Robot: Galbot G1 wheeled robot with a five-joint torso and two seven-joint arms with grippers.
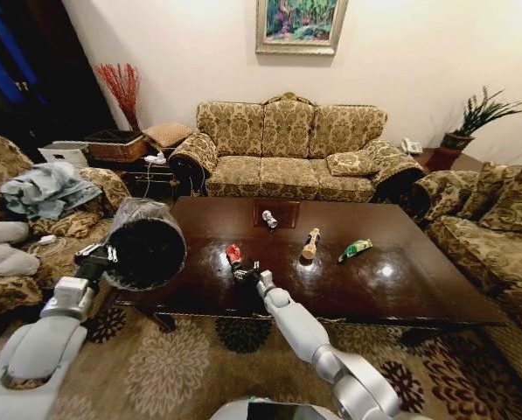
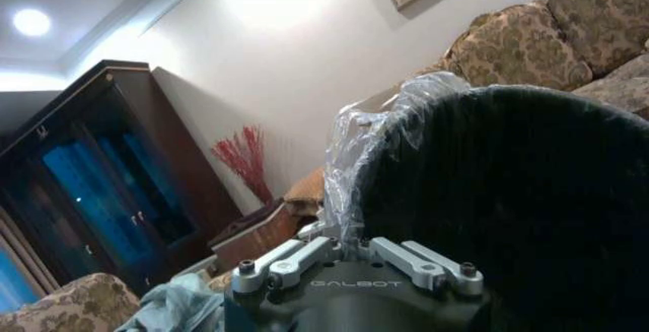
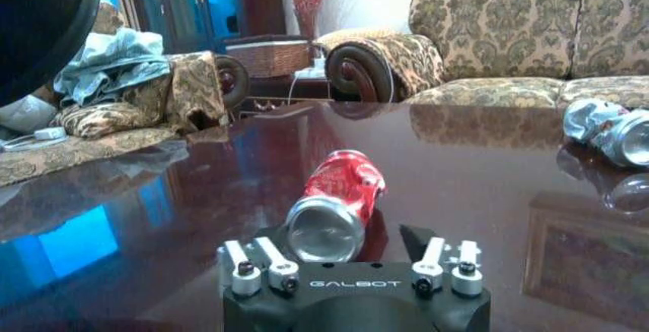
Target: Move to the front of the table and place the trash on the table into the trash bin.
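On the glossy dark table (image 1: 400, 280) lies the trash: a crushed red-and-white can (image 1: 233, 254), a small silver-white piece (image 1: 269, 219), a tan bottle (image 1: 310, 243) and a green wrapper (image 1: 355, 250). My right gripper (image 1: 246, 273) is low over the table's near side, open, with the red can (image 3: 330, 203) lying between its fingers. The silver piece (image 3: 609, 131) lies farther off. My left gripper (image 1: 106, 255) is shut on the rim of the black trash bin (image 1: 147, 245). It holds the bin tipped in the air off the table's left end, and the clear liner (image 2: 381, 127) is bunched at the rim.
A patterned sofa (image 1: 287, 149) stands behind the table. An armchair (image 1: 497, 219) is on the right, and a second one with clothes (image 1: 42, 188) is on the left. A wicker basket (image 1: 116, 144) sits at the back left, and a floral rug (image 1: 182, 367) lies under me.
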